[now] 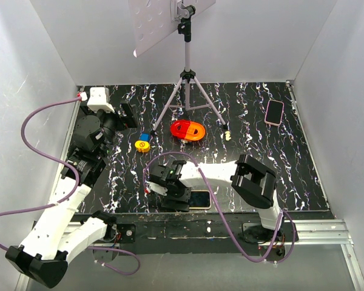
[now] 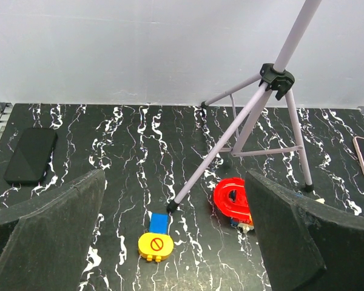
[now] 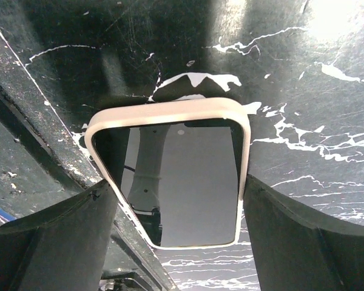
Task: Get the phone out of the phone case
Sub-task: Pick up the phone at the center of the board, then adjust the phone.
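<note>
**Task item.** The phone (image 3: 188,157) is sitting fully inside the cream phone case (image 3: 170,112). The case rim is wrapping every visible edge of the dark screen, and no corner is showing lifted. In the top view the pair is lying flat at 6 o'clock on the table (image 1: 261,176). The right wrist view shows it right beside the near edge.

**Right gripper.** The right gripper (image 3: 177,187) is hanging directly over the phone. One of its fingers (image 3: 54,236) is sitting at 9 o'clock of the case and the other at 3 o'clock. The jaws are standing apart by roughly the case width. The pictures are not showing whether the pads are pressing on the rim or merely flanking it.

**Left gripper.** The left gripper (image 2: 176,182) is hovering at 10 o'clock of the table, well apart from the phone. Its jaws are spread wide and are holding nothing.

**Surroundings.**
- A tripod (image 1: 187,91) is standing at 12 o'clock.
- A red toy (image 1: 188,130) is lying near the tripod's feet.
- A yellow-and-blue toy (image 1: 143,144) is lying at 11 o'clock of the phone.
- A pink-cased phone (image 1: 274,112) is resting at 2 o'clock.
- A black slab (image 2: 30,154) is lying at 10 o'clock.

**Progress (judgement).**
- Done: positioning over the cased phone is appearing complete.
- Not yet done: separating the phone from the case.
- Remaining: securing the case, peeling one corner of the rim back, and working the phone free. The idle left arm is likely needed for this.
</note>
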You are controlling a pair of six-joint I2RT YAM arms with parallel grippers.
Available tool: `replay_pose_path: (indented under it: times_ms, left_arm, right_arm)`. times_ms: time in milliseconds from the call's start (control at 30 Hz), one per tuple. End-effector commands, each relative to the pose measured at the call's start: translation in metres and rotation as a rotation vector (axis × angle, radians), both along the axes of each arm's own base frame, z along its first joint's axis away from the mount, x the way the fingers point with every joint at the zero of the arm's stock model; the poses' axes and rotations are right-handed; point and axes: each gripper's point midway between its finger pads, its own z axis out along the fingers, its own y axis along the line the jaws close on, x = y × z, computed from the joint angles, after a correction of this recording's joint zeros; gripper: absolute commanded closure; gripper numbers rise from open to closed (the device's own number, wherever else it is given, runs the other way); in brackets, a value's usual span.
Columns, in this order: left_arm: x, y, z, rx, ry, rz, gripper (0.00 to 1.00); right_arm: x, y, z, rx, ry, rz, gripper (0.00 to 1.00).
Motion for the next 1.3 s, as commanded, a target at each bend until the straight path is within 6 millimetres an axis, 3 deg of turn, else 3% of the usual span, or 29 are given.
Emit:
replay_pose_path:
  times_ms: [0, 167, 367, 533, 733, 867, 1000, 1100, 1267]
  left_arm:
    - [0.000, -0.001, -0.004, 0.007, 0.009, 0.000, 0.00]
    - [0.001, -0.005, -0.006, -0.002, 0.017, -0.016, 0.01]
    - [0.006, -0.002, -0.012, -0.016, 0.036, 0.014, 0.00]
    - [0.011, -0.004, -0.020, -0.020, 0.052, 0.022, 0.01]
    - [0.030, -0.025, -0.047, -0.029, 0.153, -0.034, 0.00]
    - [0.040, -0.074, -0.076, -0.113, 0.276, -0.224, 0.00]
    - [0.039, -0.136, -0.105, -0.251, 0.445, -0.499, 0.01]
    - [0.025, -0.178, -0.110, -0.340, 0.539, -0.741, 0.07]
    - [-0.002, -0.222, -0.113, -0.490, 0.564, -0.993, 0.05]
  right_arm:
    - [0.012, -0.011, -0.024, -0.048, -0.082, 0.004, 0.23]
    - [0.026, -0.005, -0.013, 0.047, -0.178, -0.019, 0.60]
    - [0.054, 0.008, 0.033, 0.263, -0.340, -0.161, 0.80]
    - [0.085, -0.005, 0.063, 0.395, -0.377, -0.362, 0.99]
    - [0.116, -0.028, 0.096, 0.603, -0.334, -0.625, 0.99]
    - [0.129, -0.046, 0.120, 0.739, -0.302, -0.784, 0.99]
    - [0.136, -0.066, 0.155, 0.904, -0.245, -0.935, 0.99]
    - [0.135, -0.072, 0.172, 0.975, -0.225, -0.977, 0.99]
    - [0.136, -0.071, 0.185, 1.001, -0.203, -1.017, 0.99]
